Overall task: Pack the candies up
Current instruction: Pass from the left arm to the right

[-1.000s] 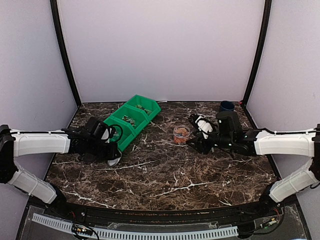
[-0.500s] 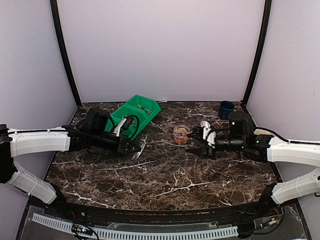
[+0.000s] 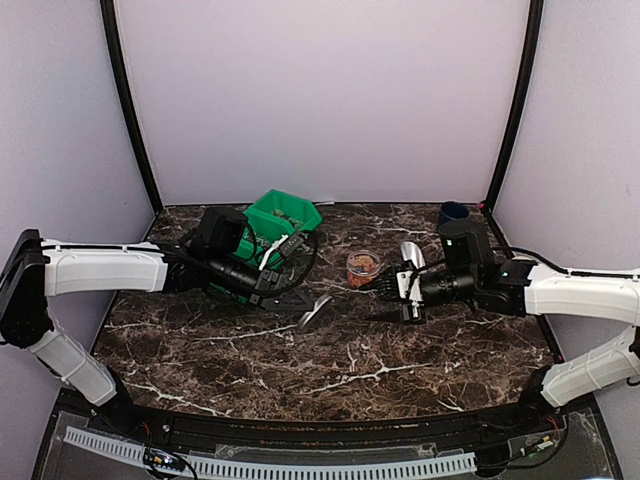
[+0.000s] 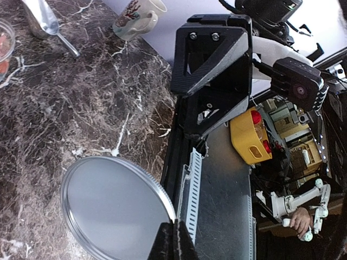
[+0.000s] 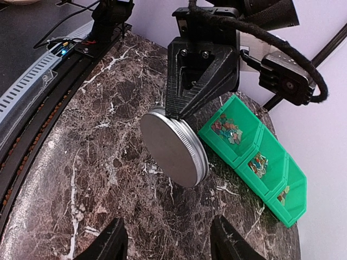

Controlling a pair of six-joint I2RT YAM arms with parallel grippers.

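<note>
The candies [image 3: 362, 263] sit in the clear jar [image 3: 363, 278] on the bench [image 3: 350, 360], between the two hands. The right hand [image 3: 404, 285], half open and empty, is nearer; the left hand [image 3: 296, 298] pinches the lid [image 3: 315, 311] by its rim, left of the jar.

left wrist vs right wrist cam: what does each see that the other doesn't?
Left wrist only: a metal scoop lying on the table, and the jar cut off at the frame edge. Right wrist only: the green bin, with candies in all three compartments. Both: the round lid pinched at its rim by the left gripper, jaws shut, and the marble table.
</note>
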